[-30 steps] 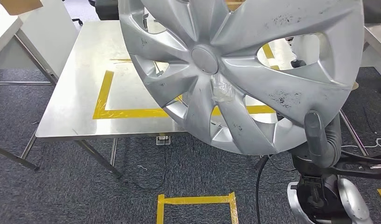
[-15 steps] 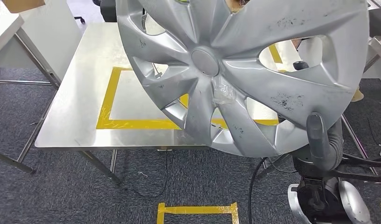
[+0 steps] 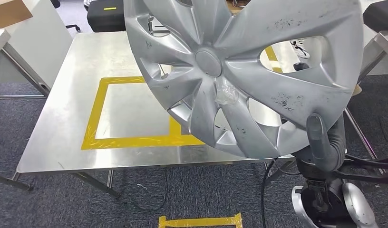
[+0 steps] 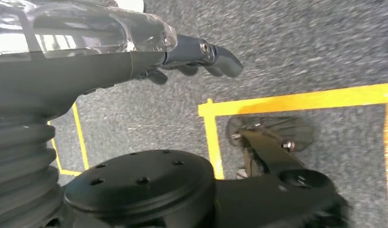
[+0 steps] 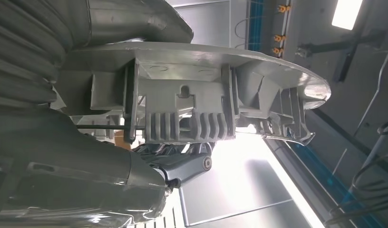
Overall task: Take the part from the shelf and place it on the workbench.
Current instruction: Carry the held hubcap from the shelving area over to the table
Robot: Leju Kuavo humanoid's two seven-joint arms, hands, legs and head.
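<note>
The silver hubcap (image 3: 244, 71) fills the upper centre and right of the head view, tilted above the steel workbench (image 3: 63, 137) — the right hand (image 3: 320, 142) grips its lower rim at lower right; the left hand (image 4: 197, 57) hangs over carpet, fingers curled, holding nothing.

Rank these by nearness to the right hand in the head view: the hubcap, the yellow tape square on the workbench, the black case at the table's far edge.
From the right hand:
1. Hubcap: gripped at its lower rim by that hand.
2. Yellow tape square: on the workbench, to the left behind the hubcap.
3. Black case: far edge, upper left.
</note>
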